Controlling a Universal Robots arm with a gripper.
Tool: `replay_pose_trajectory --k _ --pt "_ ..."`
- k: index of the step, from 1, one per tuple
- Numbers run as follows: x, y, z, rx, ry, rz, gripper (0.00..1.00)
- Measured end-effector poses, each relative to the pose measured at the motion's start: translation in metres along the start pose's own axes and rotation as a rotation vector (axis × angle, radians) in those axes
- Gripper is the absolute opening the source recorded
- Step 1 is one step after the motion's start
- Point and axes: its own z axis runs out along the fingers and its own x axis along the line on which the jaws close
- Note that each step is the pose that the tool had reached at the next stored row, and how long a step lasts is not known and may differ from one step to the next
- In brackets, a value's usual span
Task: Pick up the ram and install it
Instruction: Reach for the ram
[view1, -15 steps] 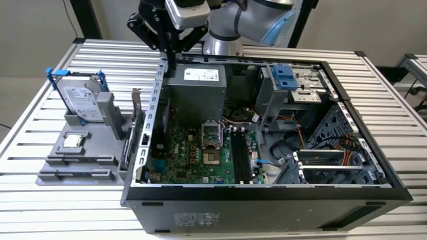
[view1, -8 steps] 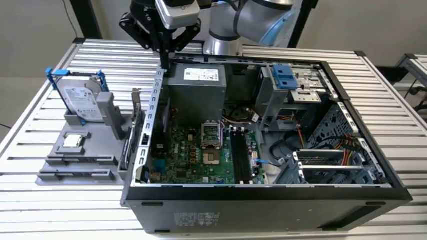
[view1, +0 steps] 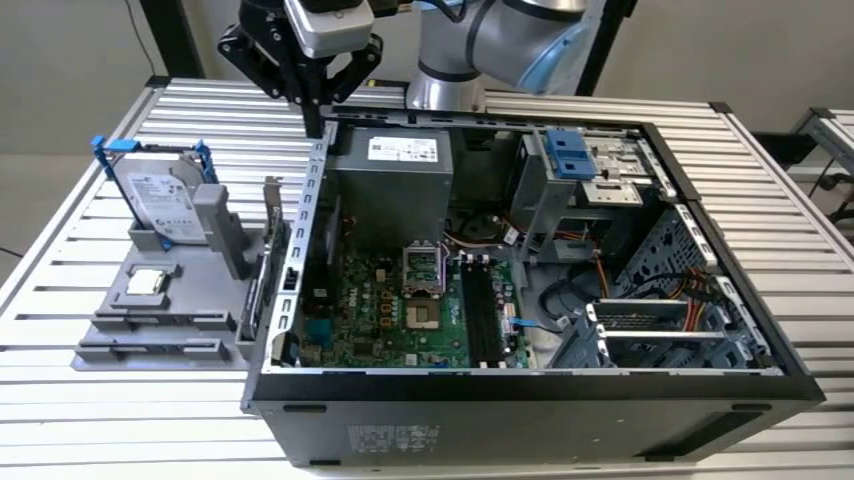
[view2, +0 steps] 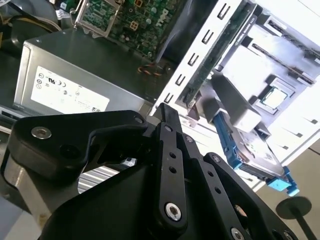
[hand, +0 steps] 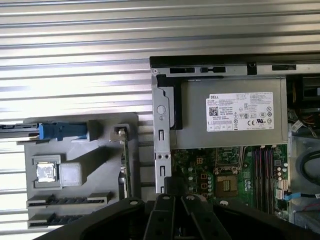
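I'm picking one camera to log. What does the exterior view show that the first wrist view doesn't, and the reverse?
Exterior view: the arm, the drive cage with blue tabs, the case's black side wall.
First wrist view: from straight above, dark strips in the two long slots of the holder.
Both: the gripper, the hard drive, the motherboard, the power supply.

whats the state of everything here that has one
computer case: lying on its side, open
gripper: shut, over the case's edge
hard drive: upright in the grey holder
expansion card: on edge in the holder
processor chip: lying flat in the holder
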Motion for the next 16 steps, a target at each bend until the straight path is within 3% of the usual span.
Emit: replay_pose_trajectory --k 16 --pt "0.029 -0.0019 -0.0006 -0.0007 0.0026 -0.038 0.0"
